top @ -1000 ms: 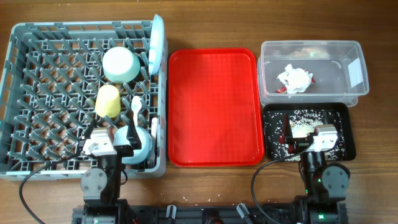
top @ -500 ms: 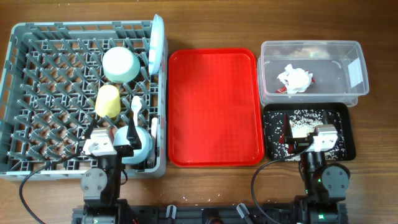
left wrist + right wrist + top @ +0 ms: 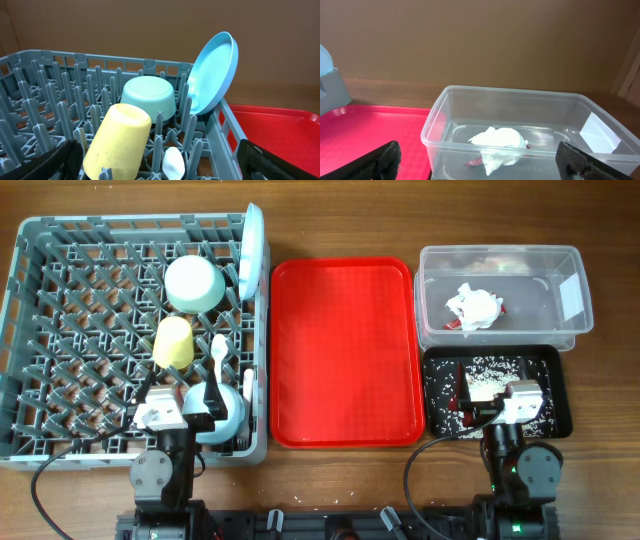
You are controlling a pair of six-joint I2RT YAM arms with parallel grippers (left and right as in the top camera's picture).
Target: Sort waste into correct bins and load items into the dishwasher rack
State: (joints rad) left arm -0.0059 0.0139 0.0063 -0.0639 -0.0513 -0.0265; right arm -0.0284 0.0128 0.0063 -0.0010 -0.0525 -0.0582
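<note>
The grey dishwasher rack (image 3: 60,330) fills the left of the table. In it the light blue plate (image 3: 253,265) (image 3: 215,70) stands on edge against the right wall. The blue-green bowl (image 3: 193,283) (image 3: 149,95) lies upside down, the yellow cup (image 3: 172,341) (image 3: 117,142) upside down and leaning, and the white spoon (image 3: 218,350) (image 3: 173,161) beside the cup. My left gripper (image 3: 190,398) (image 3: 160,169) hangs open over the rack's near edge, holding nothing. The crumpled wrapper (image 3: 473,307) (image 3: 500,142) lies in the clear tub (image 3: 570,260) (image 3: 435,125). Beige food scraps (image 3: 485,383) lie in the black tray (image 3: 440,370). Over that tray my right gripper (image 3: 497,388) (image 3: 480,169) is open and holds nothing.
A bare red tray (image 3: 345,350) (image 3: 370,130) (image 3: 280,120) lies between the rack and the two bins. Another white utensil (image 3: 248,383) stands near the rack's right wall. Both arm bases sit at the table's near edge.
</note>
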